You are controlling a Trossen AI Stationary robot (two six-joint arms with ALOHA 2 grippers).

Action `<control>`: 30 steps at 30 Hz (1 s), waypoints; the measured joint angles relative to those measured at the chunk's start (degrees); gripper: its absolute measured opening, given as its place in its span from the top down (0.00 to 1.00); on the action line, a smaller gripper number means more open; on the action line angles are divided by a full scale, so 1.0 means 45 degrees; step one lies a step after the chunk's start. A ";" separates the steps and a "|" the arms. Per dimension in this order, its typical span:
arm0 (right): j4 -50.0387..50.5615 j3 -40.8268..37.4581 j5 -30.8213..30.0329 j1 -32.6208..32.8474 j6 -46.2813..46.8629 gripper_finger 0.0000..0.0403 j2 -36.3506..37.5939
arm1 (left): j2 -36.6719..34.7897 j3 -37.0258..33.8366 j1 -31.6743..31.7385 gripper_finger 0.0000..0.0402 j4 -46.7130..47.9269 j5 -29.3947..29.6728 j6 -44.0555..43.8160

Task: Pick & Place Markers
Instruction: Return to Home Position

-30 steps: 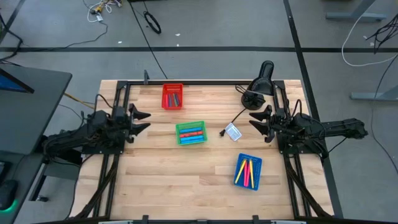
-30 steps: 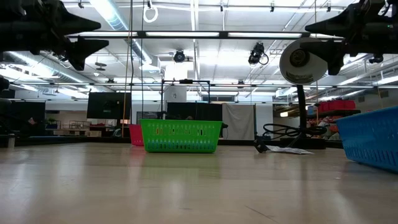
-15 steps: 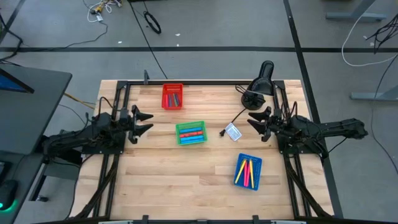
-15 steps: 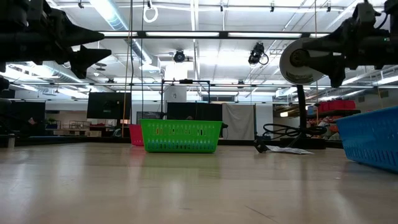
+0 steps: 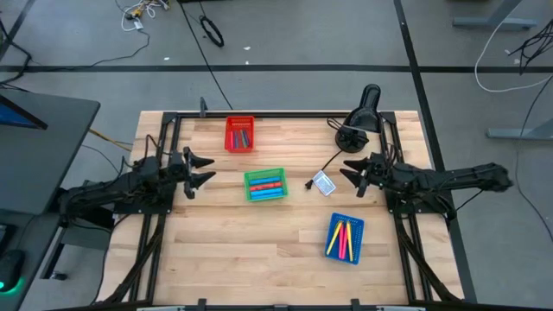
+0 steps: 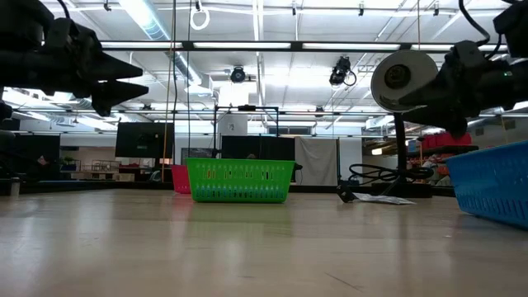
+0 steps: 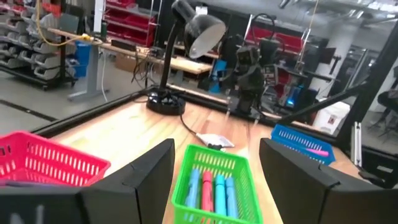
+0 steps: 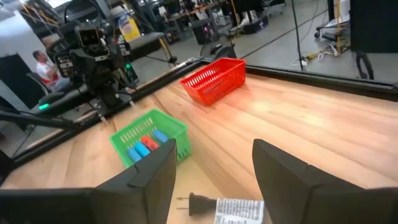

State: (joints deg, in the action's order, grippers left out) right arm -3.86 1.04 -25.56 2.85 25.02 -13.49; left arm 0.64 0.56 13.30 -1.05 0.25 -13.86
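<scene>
The left end effector (image 5: 206,168) hangs over the left part of the wooden surface (image 5: 216,250), its fingers spread wide and holding nothing, pointed toward the middle. Beyond it, near the far edge, sits the red tray (image 5: 227,135) with several markers (image 5: 243,136) lying inside. The green tray (image 5: 264,172) stands at the centre, holding blue and red markers (image 5: 266,186) side by side. Just right of it lies a small white-and-blue card (image 5: 324,183), with a black desk lamp (image 5: 366,104) at the far right corner. The right end effector (image 5: 347,169) hovers beside the card, fingers also spread wide and empty. Nearer the front on the right, the blue tray (image 5: 348,218) holds yellow and pink markers (image 5: 344,239).
</scene>
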 joint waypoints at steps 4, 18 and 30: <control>0.0017 0.0000 0.0206 0.0000 0.0733 0.48 -0.0424 | 0.0108 0.0000 0.0000 0.40 0.0051 -0.0015 -0.0823; 0.0015 0.0000 0.0340 -0.0005 0.1627 0.48 -0.0754 | 0.0102 -0.0019 0.0000 0.40 -0.0633 -0.0162 -0.1105; 0.0015 -0.0005 0.0340 -0.0005 0.1622 0.48 -0.0754 | 0.0102 -0.0019 0.0000 0.40 -0.0730 -0.0121 -0.1096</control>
State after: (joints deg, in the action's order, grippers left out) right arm -3.79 1.02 -24.03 2.83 32.32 -16.88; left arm 1.10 0.47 13.30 -4.34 -0.30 -18.79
